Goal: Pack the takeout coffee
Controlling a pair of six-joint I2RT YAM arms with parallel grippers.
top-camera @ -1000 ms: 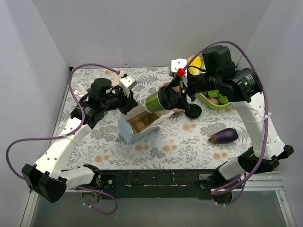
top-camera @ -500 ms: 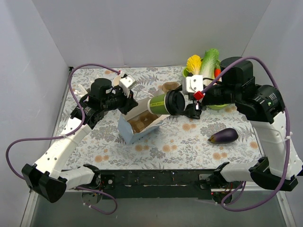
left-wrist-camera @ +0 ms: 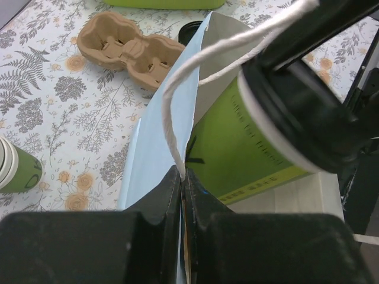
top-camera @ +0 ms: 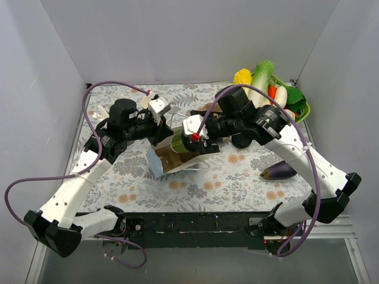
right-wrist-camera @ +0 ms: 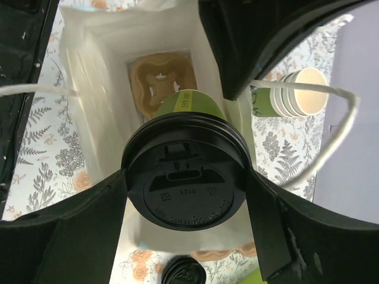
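Upright, white paper bag [right-wrist-camera: 89,106] standing open, cardboard cup carrier [right-wrist-camera: 157,83] at its bottom, takeout coffee [right-wrist-camera: 185,183] partway into its mouth, right jaws clamped on the cup at 3 and 9 o'clock, left jaws pinched shut on the bag's rim.

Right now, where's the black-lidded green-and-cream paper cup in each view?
Top external: the black-lidded green-and-cream paper cup is at centre, tilted at the mouth of the white paper bag.
Left wrist: centre-right, with the lid toward the right, beside the bag's pale panel.
Right wrist: dead centre, lid facing the camera, over the bag's open mouth.
Shared landmark: the bag.
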